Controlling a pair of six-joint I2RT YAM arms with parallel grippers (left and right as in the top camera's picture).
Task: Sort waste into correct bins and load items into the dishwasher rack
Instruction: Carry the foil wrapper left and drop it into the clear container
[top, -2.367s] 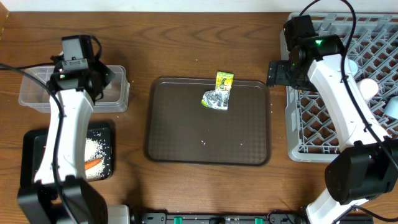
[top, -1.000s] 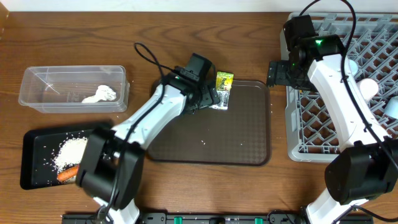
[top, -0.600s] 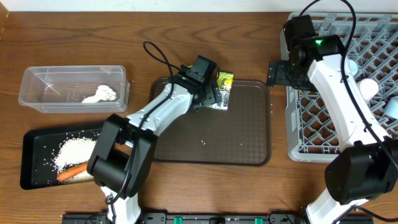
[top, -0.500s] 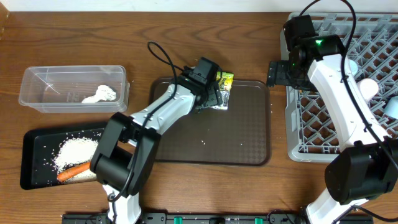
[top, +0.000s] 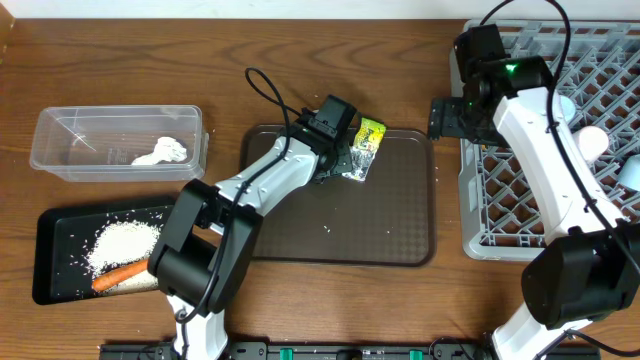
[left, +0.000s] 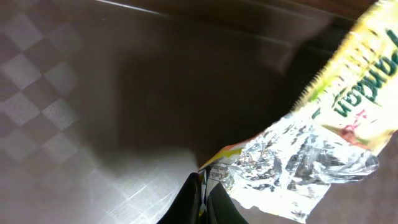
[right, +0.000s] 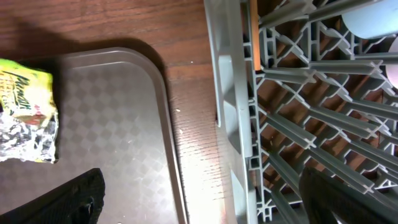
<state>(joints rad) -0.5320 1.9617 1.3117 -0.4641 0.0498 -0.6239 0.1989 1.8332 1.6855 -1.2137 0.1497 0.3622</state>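
Wooden table (top: 300, 60) underneath, brown serving tray (top: 380, 220) as landmark. Far left of it, clear tub (top: 60, 122), probably the destination. At the tray's far edge, left gripper (left: 202, 196) pinched shut on yellow-green wrapper (left: 367, 68), silver foil (left: 292, 168) part of it. Best lifted slowly, clear of the rim, foil coming along. Right of it, right gripper (right: 202, 199) spread wide, empty, beside dishwasher rack (top: 490, 210).
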